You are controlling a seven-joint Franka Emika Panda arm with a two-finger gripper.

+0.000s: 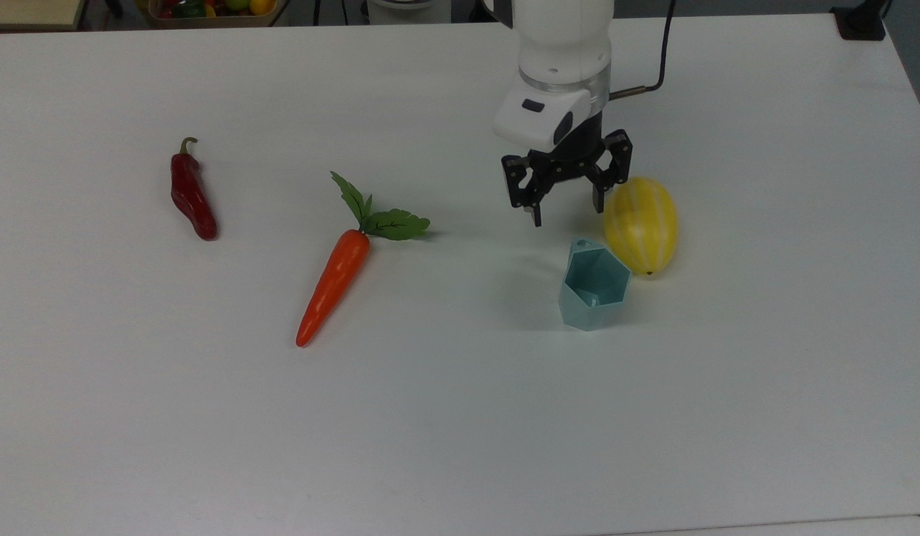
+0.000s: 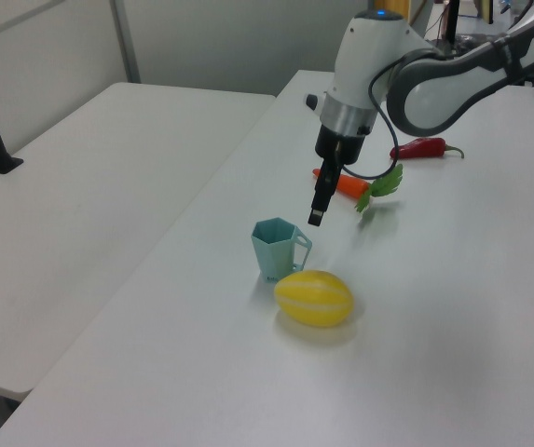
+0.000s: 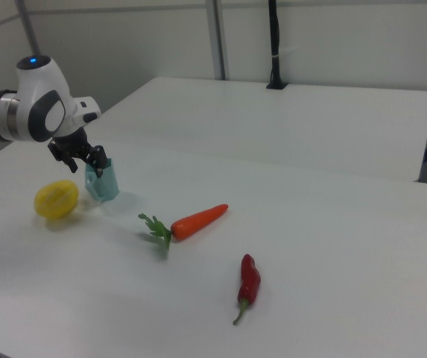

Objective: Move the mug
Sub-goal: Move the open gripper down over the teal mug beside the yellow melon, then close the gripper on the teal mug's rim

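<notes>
Right now I am in the approach step: the hand (image 1: 566, 207) hangs above the bench (image 1: 460, 417), its fingers spread wide and holding nothing, and nothing is gripped yet. The mug (image 1: 592, 285) stands upright on the bench, mouth up. In the top view it sits just below the hand and toward the top view's right, so I judge the hand is short of it and not yet centred over the rim. In the left view the fingertips (image 2: 314, 220) hang a little above the mug (image 2: 277, 248), clear of it.

A yellow melon (image 1: 641, 224) lies just beside the mug, touching it or very nearly; I cannot tell which. The mug's tab with the hole points up in the top view, toward the hand. The carrot (image 1: 335, 284) and the red pepper (image 1: 191, 195) lie well apart on the top view's left and should not matter.

Next, I think I need to bring the hand on over the mug, then lower so one finger goes inside the rim and the other outside a flat wall, or so both straddle the body. The melon side looks crowded, so I would pick a wall away from it. The faceted sides may slip if the fingers land on an edge.
</notes>
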